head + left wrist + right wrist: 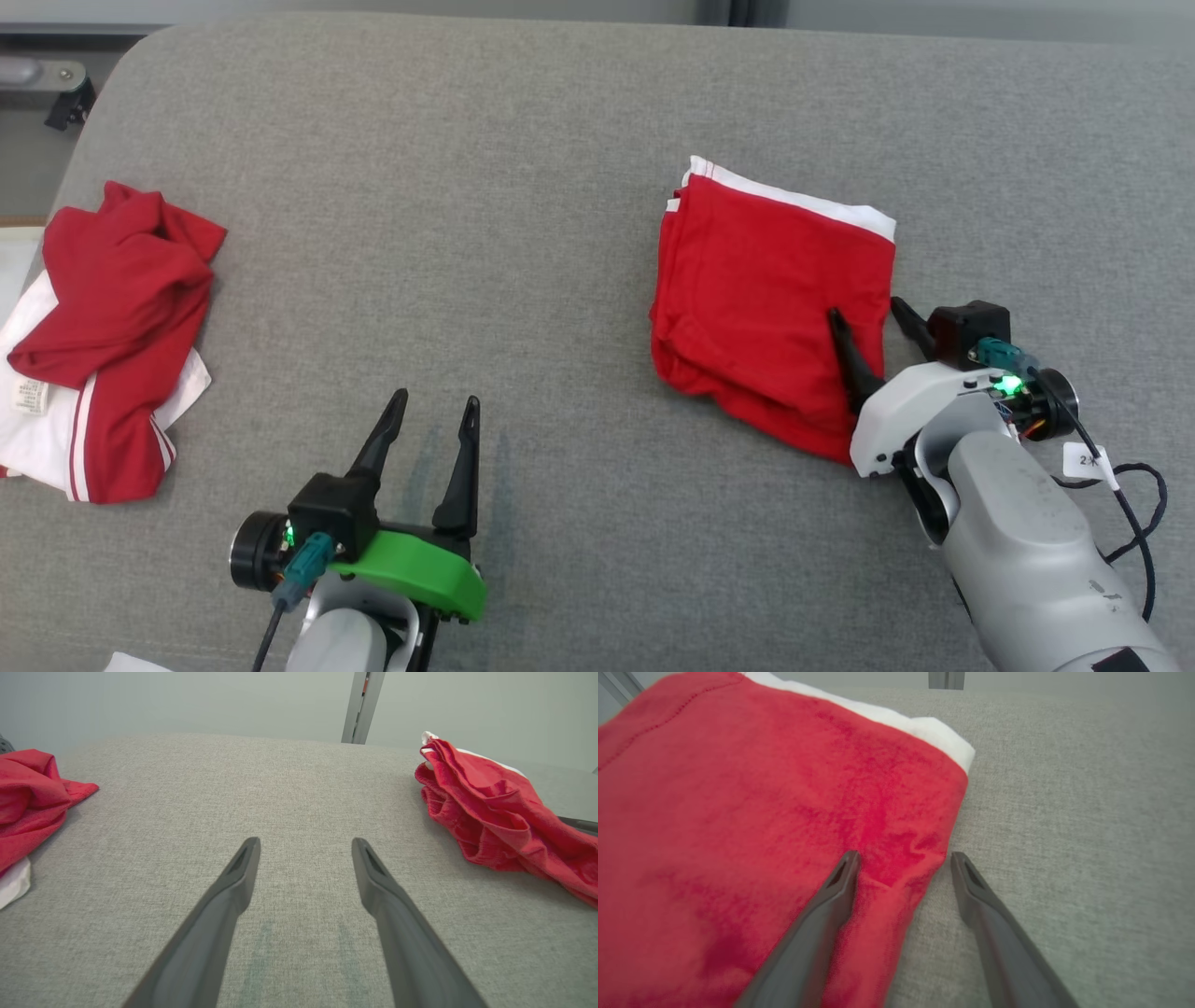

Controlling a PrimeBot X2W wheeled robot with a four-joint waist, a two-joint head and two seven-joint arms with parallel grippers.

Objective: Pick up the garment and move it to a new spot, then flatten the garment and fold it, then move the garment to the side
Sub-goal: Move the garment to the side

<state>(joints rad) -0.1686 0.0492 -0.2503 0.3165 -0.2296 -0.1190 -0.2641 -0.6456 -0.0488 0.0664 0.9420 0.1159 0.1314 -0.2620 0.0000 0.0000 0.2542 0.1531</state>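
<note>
A folded red garment (pixel 766 299) with a white edge lies on the right part of the grey surface; it also shows in the left wrist view (pixel 495 812) and the right wrist view (pixel 761 826). My right gripper (pixel 868 313) (pixel 901 856) is open and straddles the garment's right edge, one finger over the red cloth and the other over the bare grey fabric. My left gripper (pixel 436 403) (pixel 303 844) is open over bare surface near the front middle, holding nothing.
A second, crumpled red and white garment (pixel 103 345) (pixel 28 793) lies at the left edge of the grey padded surface (pixel 523 233). A black cable (pixel 1134 523) trails beside my right forearm. A metal post (pixel 362 704) stands beyond the far edge.
</note>
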